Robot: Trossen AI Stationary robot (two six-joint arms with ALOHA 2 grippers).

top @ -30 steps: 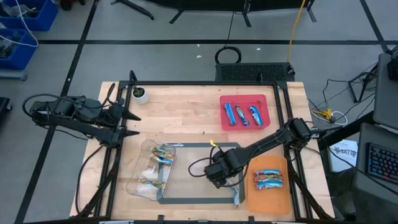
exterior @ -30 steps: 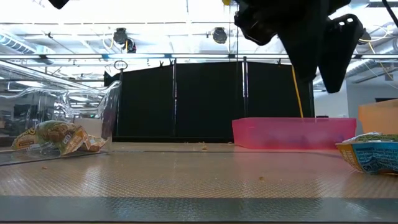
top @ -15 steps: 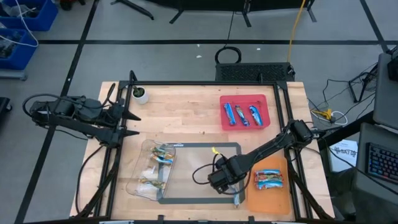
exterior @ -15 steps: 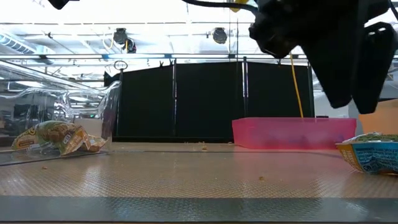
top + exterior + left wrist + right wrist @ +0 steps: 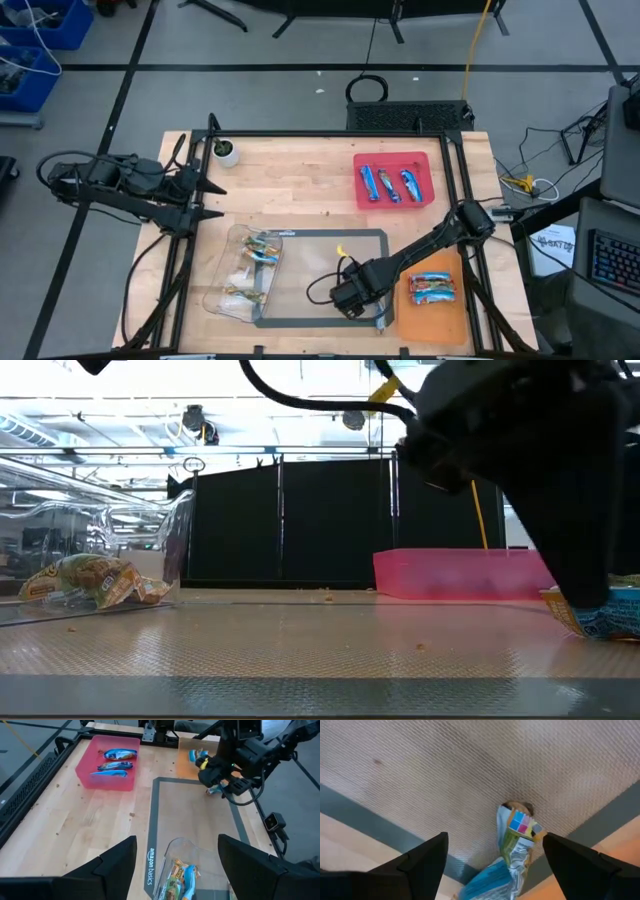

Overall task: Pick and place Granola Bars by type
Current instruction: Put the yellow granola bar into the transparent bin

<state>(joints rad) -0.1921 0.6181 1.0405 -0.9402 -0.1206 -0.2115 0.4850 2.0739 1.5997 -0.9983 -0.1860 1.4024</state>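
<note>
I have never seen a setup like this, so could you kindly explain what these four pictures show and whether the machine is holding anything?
These are two dark robot arms at a wooden table. One picture looks down from above, one looks level across the tabletop, and one comes from each arm's wrist. The left gripper waits open at the table's left edge. The right gripper hangs open and empty above one loose bar on the grey mat. Blue bars lie in the red bin, more sit on the orange tray, others in the clear tray.
</note>
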